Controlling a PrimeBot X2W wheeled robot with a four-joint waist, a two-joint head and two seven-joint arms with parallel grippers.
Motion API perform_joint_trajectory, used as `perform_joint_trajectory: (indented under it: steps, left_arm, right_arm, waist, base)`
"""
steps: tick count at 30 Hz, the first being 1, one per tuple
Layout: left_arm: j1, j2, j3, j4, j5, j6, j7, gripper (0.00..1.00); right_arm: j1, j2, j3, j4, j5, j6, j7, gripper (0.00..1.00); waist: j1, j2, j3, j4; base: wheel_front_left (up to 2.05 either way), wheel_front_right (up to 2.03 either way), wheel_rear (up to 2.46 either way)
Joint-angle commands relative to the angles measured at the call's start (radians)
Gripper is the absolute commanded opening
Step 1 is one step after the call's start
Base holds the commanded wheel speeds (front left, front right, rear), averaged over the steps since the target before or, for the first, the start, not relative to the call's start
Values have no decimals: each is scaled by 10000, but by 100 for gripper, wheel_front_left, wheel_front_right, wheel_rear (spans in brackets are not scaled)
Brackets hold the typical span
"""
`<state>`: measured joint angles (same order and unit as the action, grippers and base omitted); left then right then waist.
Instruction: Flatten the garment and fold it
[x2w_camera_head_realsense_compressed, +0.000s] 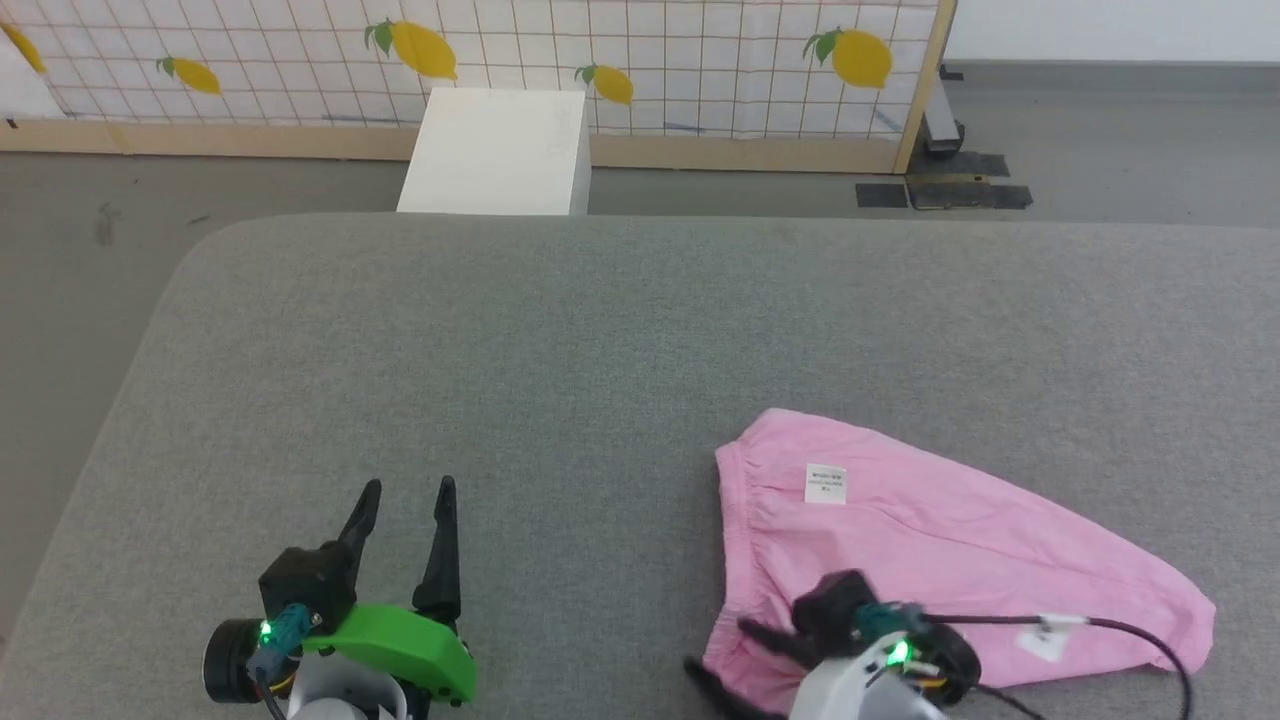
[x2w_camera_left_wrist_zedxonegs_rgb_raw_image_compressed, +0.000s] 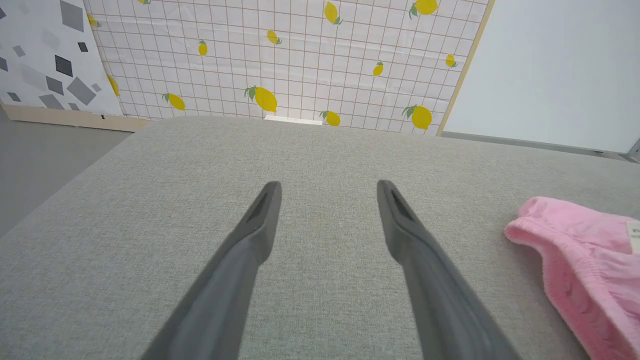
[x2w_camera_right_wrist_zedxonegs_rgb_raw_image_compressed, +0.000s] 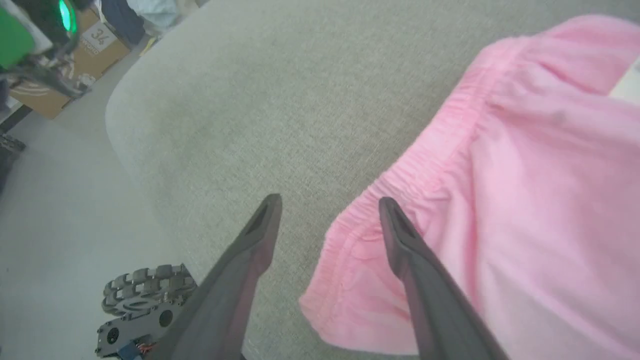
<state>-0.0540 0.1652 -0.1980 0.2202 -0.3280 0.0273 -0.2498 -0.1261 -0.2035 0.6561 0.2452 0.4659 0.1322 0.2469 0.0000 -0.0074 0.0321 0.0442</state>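
The garment (x2w_camera_head_realsense_compressed: 950, 540) is a light pink pair of shorts lying on the grey padded surface (x2w_camera_head_realsense_compressed: 600, 350) at the lower right, gathered waistband to the left, small white label (x2w_camera_head_realsense_compressed: 825, 483) facing up. My right gripper (x2w_camera_head_realsense_compressed: 714, 643) is open at the waistband's near-left corner. In the right wrist view the right gripper (x2w_camera_right_wrist_zedxonegs_rgb_raw_image_compressed: 330, 199) straddles the waistband edge of the garment (x2w_camera_right_wrist_zedxonegs_rgb_raw_image_compressed: 525, 200), one finger over cloth and one over bare surface. My left gripper (x2w_camera_head_realsense_compressed: 410, 485) stands open over bare surface to the left, nothing between its fingers. The left gripper (x2w_camera_left_wrist_zedxonegs_rgb_raw_image_compressed: 328, 184) has the garment (x2w_camera_left_wrist_zedxonegs_rgb_raw_image_compressed: 585, 260) off to its right.
A white box (x2w_camera_head_realsense_compressed: 495, 150) stands past the surface's far edge, before a lemon-print screen (x2w_camera_head_realsense_compressed: 650, 60). The surface's rounded left corner drops to grey floor. A robot wheel (x2w_camera_right_wrist_zedxonegs_rgb_raw_image_compressed: 145, 290) and a cardboard box (x2w_camera_right_wrist_zedxonegs_rgb_raw_image_compressed: 75, 55) are below the near edge.
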Motion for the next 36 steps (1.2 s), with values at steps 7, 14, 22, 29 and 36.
perform_joint_trajectory:
  steps: [7, 14, 22, 29, 36]
  left_arm:
    - [-46, 114, 8, 40, -59, 106, -47, 100]
    - [-74, 93, -180, 10, -58, 97, 92, 100]
    - [-194, -26, -627, 8, -59, -86, 425, 100]
    - [-1000, -390, -1424, 81, -165, -636, 1350, 100]
    - [-2359, -754, -2624, 651, -453, -1252, 3164, 100]
  right_arm:
    - [583, 364, -1451, -1163, -871, -15, -1651, 100]
    - [968, 796, -3573, -1817, -2087, -15, -2093, 100]
    - [1524, 1109, -5633, -2545, -2784, -15, -1761, 100]
    - [1856, 1225, -6553, -3424, -3044, -15, -1338, 100]
    - [2070, 1332, -6886, -3944, -3166, -15, -1112, 100]
  waist:
    - [0, 74, -214, -194]
    - [0, 74, -416, -315]
    - [0, 74, -471, -542]
    - [0, 74, -113, -962]
    - [0, 74, 321, -1445]
  base:
    - [0, 0, 0]
    - [0, 0, 0]
    - [0, 0, 0]
    - [0, 0, 0]
    - [0, 0, 0]
